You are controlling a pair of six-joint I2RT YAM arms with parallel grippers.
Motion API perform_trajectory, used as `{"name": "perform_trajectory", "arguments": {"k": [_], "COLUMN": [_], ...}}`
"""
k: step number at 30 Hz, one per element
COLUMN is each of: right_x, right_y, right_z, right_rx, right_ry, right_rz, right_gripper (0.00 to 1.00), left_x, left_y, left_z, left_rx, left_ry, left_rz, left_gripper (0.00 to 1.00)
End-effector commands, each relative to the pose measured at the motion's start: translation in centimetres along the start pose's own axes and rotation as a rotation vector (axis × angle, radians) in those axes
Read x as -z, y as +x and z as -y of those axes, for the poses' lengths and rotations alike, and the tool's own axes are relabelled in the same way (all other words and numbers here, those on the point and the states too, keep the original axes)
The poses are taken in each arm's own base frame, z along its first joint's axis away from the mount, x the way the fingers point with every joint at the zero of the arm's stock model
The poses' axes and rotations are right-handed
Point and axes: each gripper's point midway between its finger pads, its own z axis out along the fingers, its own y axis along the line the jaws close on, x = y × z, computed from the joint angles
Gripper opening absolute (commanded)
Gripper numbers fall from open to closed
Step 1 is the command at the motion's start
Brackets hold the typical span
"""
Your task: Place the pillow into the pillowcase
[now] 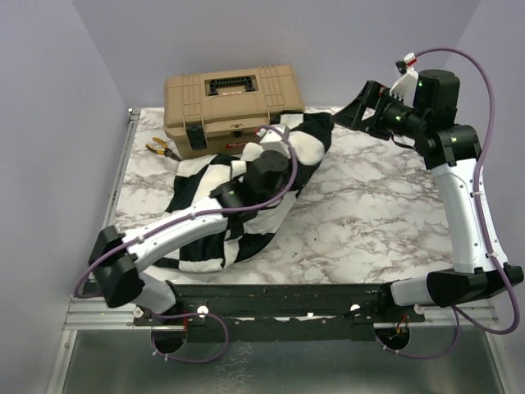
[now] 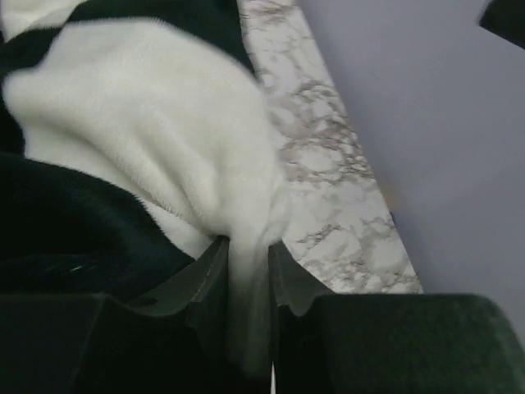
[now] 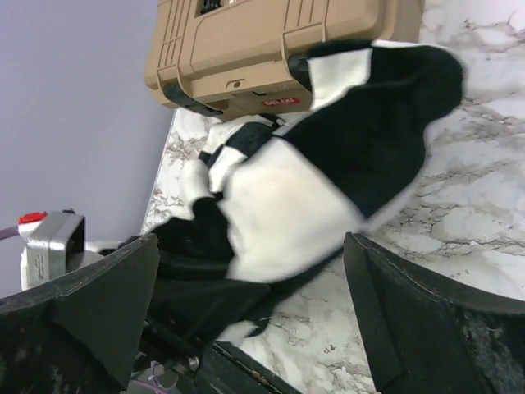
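The black and cream checkered pillowcase [image 1: 246, 193] lies bunched and bulging on the left half of the marble table, its far end raised near the tan toolbox. It also shows in the right wrist view [image 3: 328, 164]. The plain white pillow does not show in any view. My left gripper [image 1: 281, 138] holds up the far end of the pillowcase; in the left wrist view it [image 2: 246, 267] is shut on a cream fold of it [image 2: 164, 107]. My right gripper [image 1: 359, 107] hangs in the air at the back right, wide open and empty, and in the right wrist view it [image 3: 250, 254] faces the pillowcase.
A tan toolbox [image 1: 234, 103] stands at the back of the table and also shows in the right wrist view [image 3: 271, 49]. Yellow-handled pliers [image 1: 161, 148] lie to its left. The bare marble table [image 1: 377, 205] runs to the right. Purple walls enclose the sides.
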Motion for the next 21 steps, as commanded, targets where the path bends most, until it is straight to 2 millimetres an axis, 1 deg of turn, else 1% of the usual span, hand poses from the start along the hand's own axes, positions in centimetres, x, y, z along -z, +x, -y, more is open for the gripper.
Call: {"name": "perform_trajectory", "arguments": {"k": [1,2,3,4,6,8,11,13,14,17,19,21], "right_x": [1.7,1.8,2.0,2.1,2.0,1.8,1.3,1.2,1.1,0.5,-0.1,-0.6], "right_y": [-1.6,-1.8,-2.0,-2.0,-2.0,-1.8,-1.6,-1.7,-1.7,-1.5,-0.9,-0.1], "right_z": [0.2,0.3,0.3,0.3,0.5,0.6,0.9,1.1,1.4,2.7,4.0,5.9], "right_rx": [0.022,0.030,0.037,0.041,0.040,0.038,0.028,0.030,0.031,0.034,0.037,0.029], "right_ry": [0.084,0.093,0.100,0.104,0.111,0.108,0.107,0.114,0.124,0.166,0.201,0.267], "right_rz": [0.054,0.062,0.068,0.069,0.068,0.060,0.056,0.066,0.071,0.077,0.069,0.065], "right_gripper": [1.00,1.00,1.00,1.00,1.00,1.00,1.00,1.00,1.00,1.00,1.00,1.00], "left_x": [-1.5,-1.8,-2.0,-2.1,-2.2,-2.3,-2.7,-2.5,-2.3,-1.8,-1.2,0.0], "left_y": [-5.4,-5.5,-5.8,-6.1,-6.5,-6.8,-6.8,-6.9,-7.3,-8.1,-9.0,-9.8], "left_z": [10.3,10.8,11.2,11.4,11.1,10.0,7.4,6.1,5.2,0.3,-3.8,-8.2], "left_rx": [0.037,0.036,0.039,0.035,0.012,-0.003,-0.009,-0.054,-0.063,-0.040,-0.027,-0.026], "left_ry": [0.260,0.269,0.274,0.273,0.252,0.225,0.170,0.138,0.115,0.020,-0.054,-0.141], "left_rz": [0.181,0.181,0.187,0.195,0.211,0.206,0.168,0.151,0.158,0.160,0.179,0.207], "left_gripper": [0.49,0.74,0.96,0.99,0.99,0.99,0.99,0.99,0.99,0.99,0.99,0.99]}}
